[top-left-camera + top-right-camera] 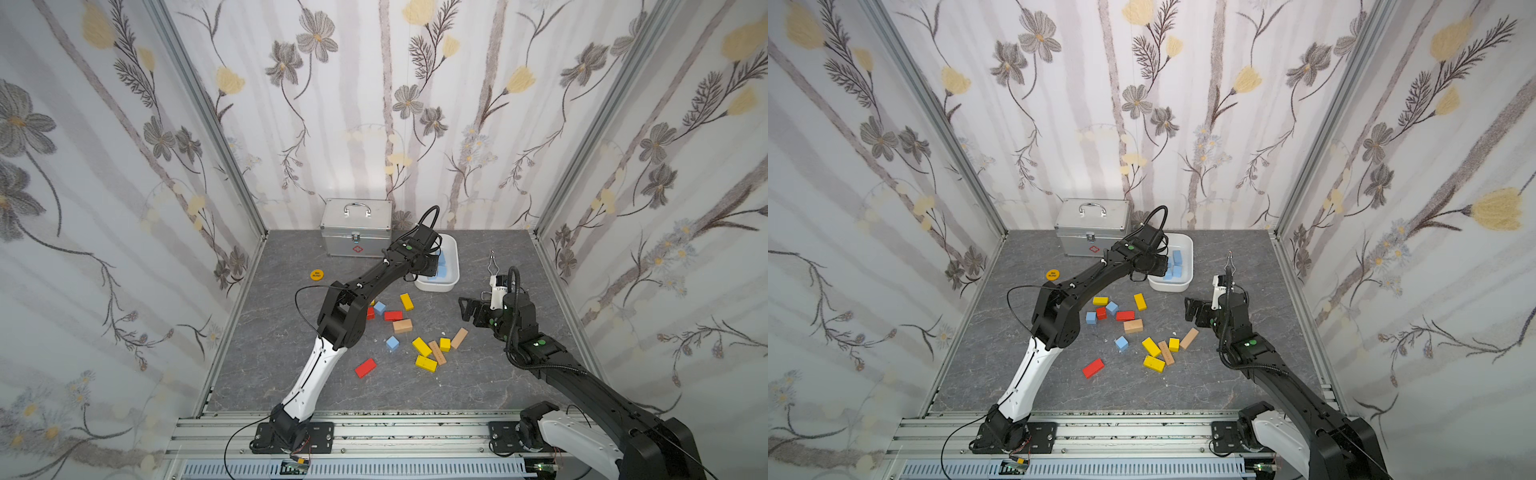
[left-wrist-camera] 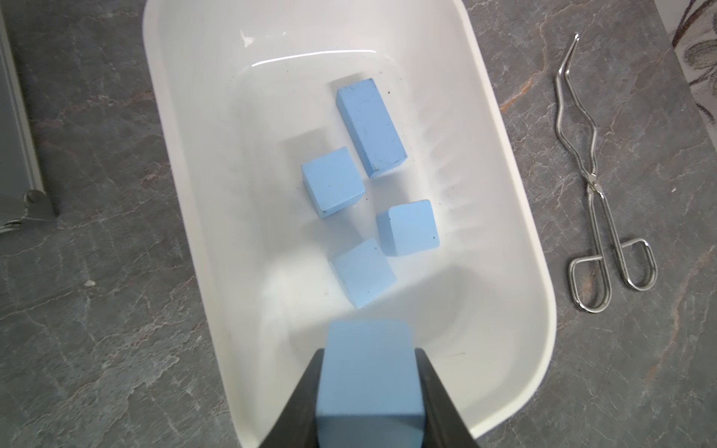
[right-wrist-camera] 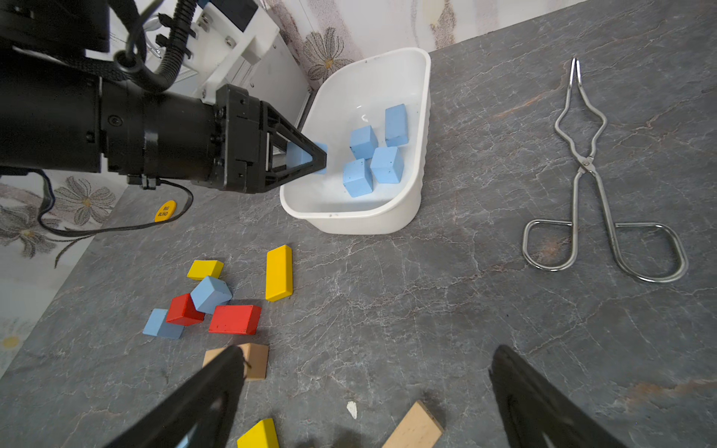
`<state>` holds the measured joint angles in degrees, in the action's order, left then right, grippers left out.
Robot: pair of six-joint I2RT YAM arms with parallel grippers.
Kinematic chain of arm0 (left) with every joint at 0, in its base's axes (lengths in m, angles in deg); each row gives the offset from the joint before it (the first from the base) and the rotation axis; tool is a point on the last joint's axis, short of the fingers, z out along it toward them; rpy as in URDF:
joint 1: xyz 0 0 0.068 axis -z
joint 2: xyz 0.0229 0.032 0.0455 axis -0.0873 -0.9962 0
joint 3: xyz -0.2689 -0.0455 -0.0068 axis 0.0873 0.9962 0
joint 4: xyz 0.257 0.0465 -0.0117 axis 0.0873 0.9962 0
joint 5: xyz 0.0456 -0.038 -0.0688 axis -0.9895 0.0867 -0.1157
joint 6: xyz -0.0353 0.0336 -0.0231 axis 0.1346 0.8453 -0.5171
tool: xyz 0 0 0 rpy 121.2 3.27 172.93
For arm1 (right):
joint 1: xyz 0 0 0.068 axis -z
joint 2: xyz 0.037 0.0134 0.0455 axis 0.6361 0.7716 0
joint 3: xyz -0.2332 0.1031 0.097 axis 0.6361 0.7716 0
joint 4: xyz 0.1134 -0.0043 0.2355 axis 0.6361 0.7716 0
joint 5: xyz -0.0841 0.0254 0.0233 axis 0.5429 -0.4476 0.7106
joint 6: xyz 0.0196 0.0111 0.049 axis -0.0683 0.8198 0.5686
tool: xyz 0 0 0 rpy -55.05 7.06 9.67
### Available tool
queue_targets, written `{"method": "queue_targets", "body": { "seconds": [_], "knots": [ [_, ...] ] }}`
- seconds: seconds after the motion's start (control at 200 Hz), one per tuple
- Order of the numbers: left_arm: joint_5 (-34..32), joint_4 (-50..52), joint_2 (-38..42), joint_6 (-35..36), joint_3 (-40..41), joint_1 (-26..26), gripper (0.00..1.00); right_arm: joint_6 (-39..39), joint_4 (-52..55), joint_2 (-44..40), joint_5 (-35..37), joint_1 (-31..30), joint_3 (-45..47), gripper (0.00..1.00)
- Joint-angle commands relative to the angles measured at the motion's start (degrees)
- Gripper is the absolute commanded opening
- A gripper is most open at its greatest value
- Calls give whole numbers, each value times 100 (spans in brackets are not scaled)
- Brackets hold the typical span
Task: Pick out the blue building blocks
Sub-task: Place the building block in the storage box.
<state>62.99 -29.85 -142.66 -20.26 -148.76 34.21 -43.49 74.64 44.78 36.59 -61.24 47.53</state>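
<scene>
My left gripper (image 2: 368, 353) is shut on a light-blue block (image 2: 368, 372) and holds it above the near end of a white tub (image 2: 201, 155). Several blue building blocks lie inside the tub: one long brick (image 2: 370, 132) and three cubes, such as one in the middle (image 2: 331, 182). Three more blue cubes sit loose on the table in a top view (image 1: 1111, 308) (image 1: 1091, 318) (image 1: 1121, 343). My right gripper (image 3: 366, 351) is open and empty, hovering over the table right of the block pile (image 1: 467, 309).
Red (image 1: 365, 367), yellow (image 1: 422, 346) and tan (image 1: 402, 326) blocks are scattered mid-table. A silver case (image 1: 357, 228) stands at the back, left of the tub. Metal tongs (image 3: 582, 166) lie right of the tub. A yellow disc (image 1: 316, 274) lies at the back left.
</scene>
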Motion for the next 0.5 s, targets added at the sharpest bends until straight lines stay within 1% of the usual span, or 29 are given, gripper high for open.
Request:
{"method": "queue_targets", "body": {
  "seconds": [0.0, 0.24, 0.415, 0.495],
  "knots": [
    [-246, 21, -116, -20, -141, -9, 0, 34, -279, -14, 12, 20, 11, 100],
    [-465, 10, -325, -73, -314, -2, 0, 39, -358, 23, -57, 82, 32, 100],
    [-871, 87, -385, -56, -326, 25, 0, 47, -386, 25, -84, 100, 70, 100],
    [-945, 108, -404, -47, -326, 24, 0, 56, -395, 18, -101, 109, 76, 100]
  ]
}}
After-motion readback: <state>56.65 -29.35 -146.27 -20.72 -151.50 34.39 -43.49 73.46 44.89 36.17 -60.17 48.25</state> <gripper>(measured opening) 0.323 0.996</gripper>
